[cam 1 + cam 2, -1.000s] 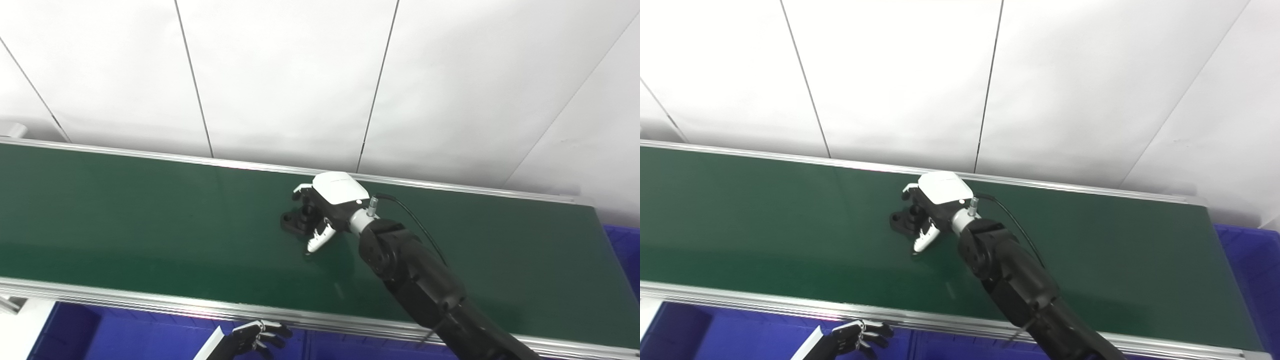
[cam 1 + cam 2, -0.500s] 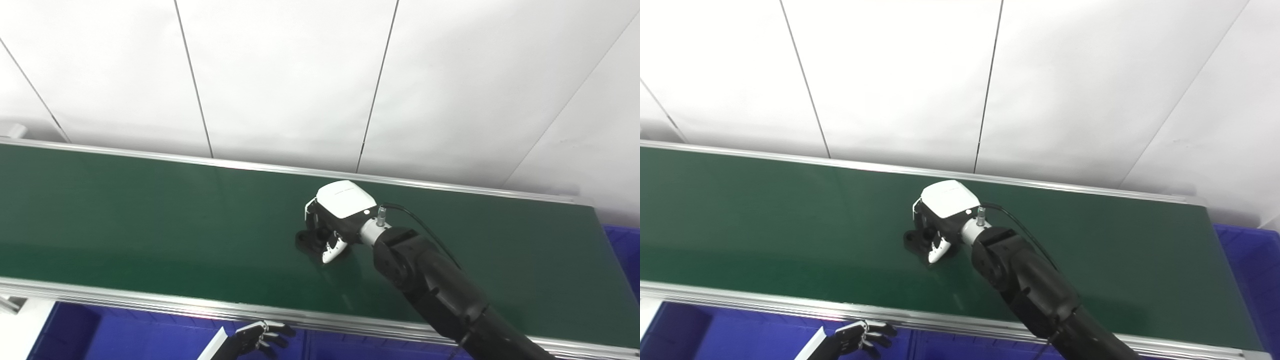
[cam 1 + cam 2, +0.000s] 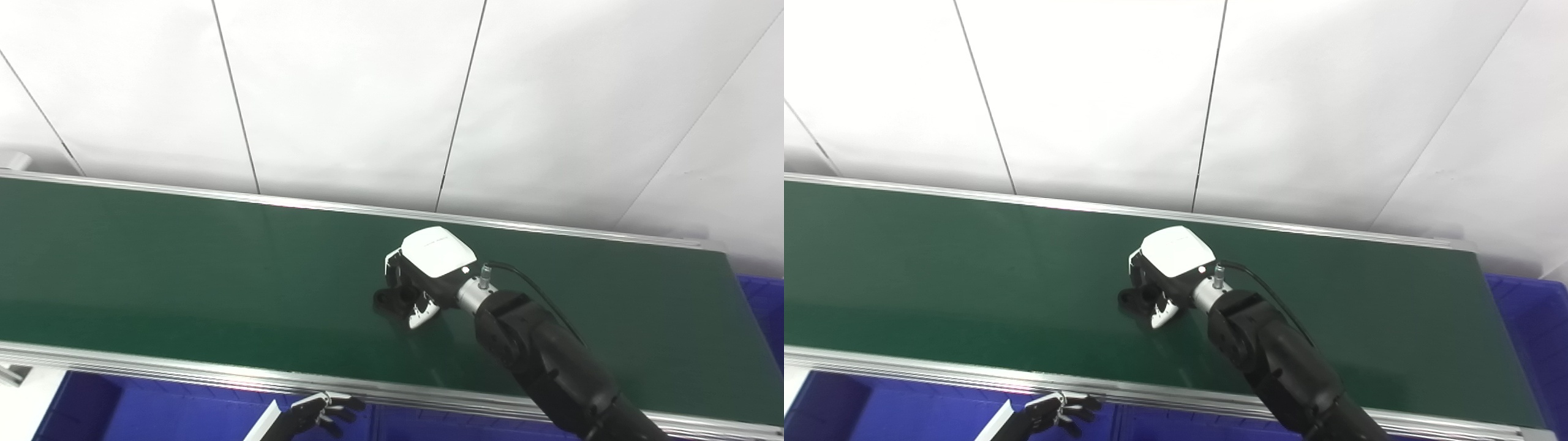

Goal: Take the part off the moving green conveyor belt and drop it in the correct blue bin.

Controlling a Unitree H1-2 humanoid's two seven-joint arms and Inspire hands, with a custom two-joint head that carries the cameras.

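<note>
A small black part (image 3: 387, 299) lies on the green conveyor belt (image 3: 184, 269), near its middle. My right hand (image 3: 422, 278), with a white back, sits over the part with its fingers curled around it; only the part's left end shows (image 3: 1130, 299). The hand and part are down at the belt surface. My left hand (image 3: 321, 410) hangs below the belt's near rail, over a blue bin, fingers apart and empty.
A blue bin (image 3: 153, 410) lies below the belt's near edge at the bottom. Another blue bin (image 3: 1534, 318) stands past the belt's right end. Metal rails (image 3: 184, 370) border the belt. A white panelled wall stands behind.
My right hand has closed its fingers over the black part and moved to the right along the belt with it. The left hand has stayed in place.
</note>
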